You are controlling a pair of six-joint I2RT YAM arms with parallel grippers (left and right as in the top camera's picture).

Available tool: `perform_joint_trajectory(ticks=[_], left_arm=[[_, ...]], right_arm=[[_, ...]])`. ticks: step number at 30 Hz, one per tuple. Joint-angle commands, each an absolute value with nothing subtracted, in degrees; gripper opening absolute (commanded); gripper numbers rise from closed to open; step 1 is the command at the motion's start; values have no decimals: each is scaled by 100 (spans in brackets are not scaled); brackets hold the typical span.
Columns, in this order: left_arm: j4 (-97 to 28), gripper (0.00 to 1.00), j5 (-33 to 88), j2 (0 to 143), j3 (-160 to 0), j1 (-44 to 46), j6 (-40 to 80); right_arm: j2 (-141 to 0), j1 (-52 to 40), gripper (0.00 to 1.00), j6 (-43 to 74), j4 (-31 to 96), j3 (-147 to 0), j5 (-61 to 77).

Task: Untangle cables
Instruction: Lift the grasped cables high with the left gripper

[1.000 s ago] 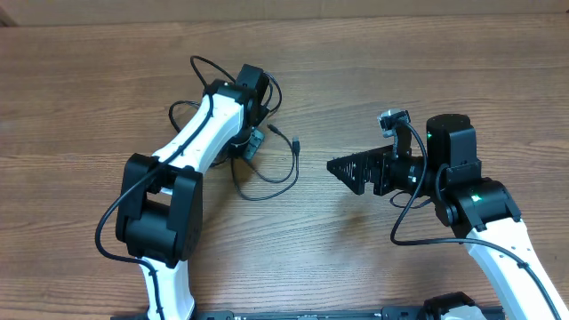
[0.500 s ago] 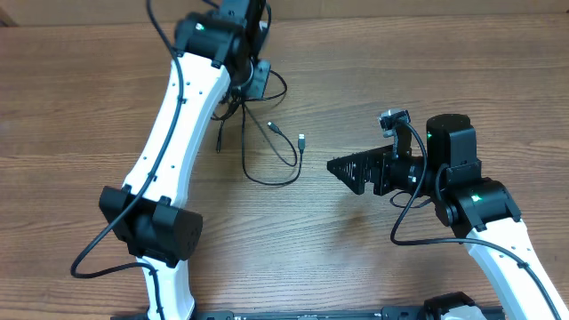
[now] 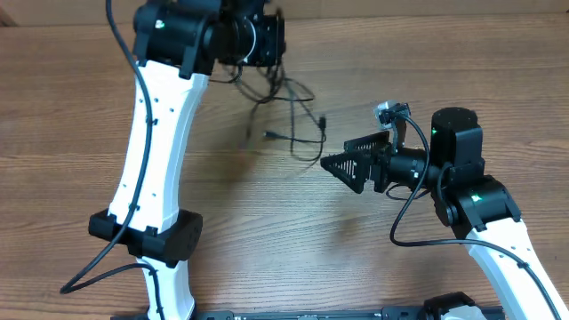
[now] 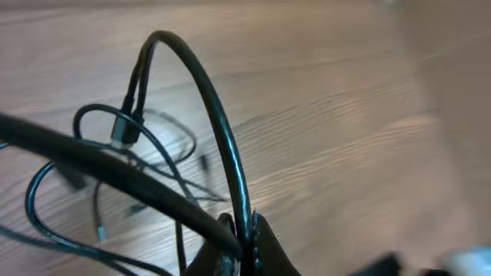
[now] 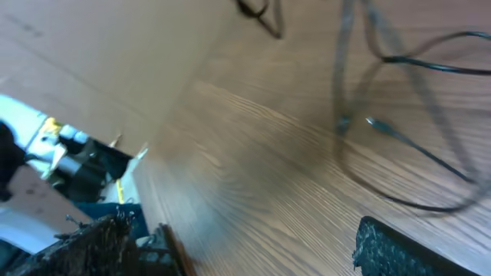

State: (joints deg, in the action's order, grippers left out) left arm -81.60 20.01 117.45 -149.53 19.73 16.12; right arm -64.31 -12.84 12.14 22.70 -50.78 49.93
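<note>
The cables (image 3: 289, 102) are several thin black cords with small plug tips. They hang in a loose tangle below my raised left gripper (image 3: 265, 37) at the far side of the table. In the left wrist view the left gripper (image 4: 244, 244) is shut on one cable (image 4: 219, 123), which arches up from the jaws. The other loops (image 4: 115, 153) dangle over the wood. My right gripper (image 3: 342, 157) stands open, pointing left, just right of the lowest loop and apart from it. The right wrist view shows the open right gripper (image 5: 242, 247) holding nothing, with the cables (image 5: 399, 115) ahead.
The wooden table (image 3: 71, 116) stretches to the left and front. The left arm's white link (image 3: 156, 133) rises steeply over the left half. The held black cable (image 4: 92, 165) also runs left from the jaws in the left wrist view. The table's far edge (image 3: 444, 16) lies close behind the tangle.
My left arm has risen and swung toward the far edge, lifting the cables off the table and dragging them right. The right gripper has shifted slightly left and stays open.
</note>
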Motion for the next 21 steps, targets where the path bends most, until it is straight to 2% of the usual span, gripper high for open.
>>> perform_joint_trajectory(ticks=[1, 10, 15, 21], left_arm=[[-7808, 4, 4049, 11644, -15607, 1756, 2427], [-7048, 4, 7317, 11644, -15852, 829, 4080], [-7065, 4, 8261, 11644, -15852, 565, 4160], [-7061, 4, 8350, 11644, -15852, 565, 4379]], right_arm=[[-6442, -1313, 95, 1186, 1837, -5146, 5625], [-6442, -1313, 95, 1553, 858, -5146, 5968], [-6442, -1313, 95, 1649, 563, -5146, 5739], [-6442, -1313, 95, 2025, 517, -5146, 5677]])
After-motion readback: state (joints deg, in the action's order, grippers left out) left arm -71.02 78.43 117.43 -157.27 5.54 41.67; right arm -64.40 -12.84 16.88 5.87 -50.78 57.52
